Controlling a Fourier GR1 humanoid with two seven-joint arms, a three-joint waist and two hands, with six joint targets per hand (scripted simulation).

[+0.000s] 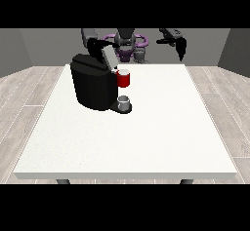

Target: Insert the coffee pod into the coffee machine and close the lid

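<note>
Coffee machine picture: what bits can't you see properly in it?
- Front view: the coffee pod cannot be picked out; it would be too small, or hidden by the coffee machine.
- Front view: the robot hand at the view's left is partly hidden behind the machine's raised lid; its fingers are unclear.
- Front view: the robot hand at the view's right is too small to read.

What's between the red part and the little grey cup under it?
Nothing: in the front view, only open air separates the red part from the grey cup on the coffee machine.
</note>
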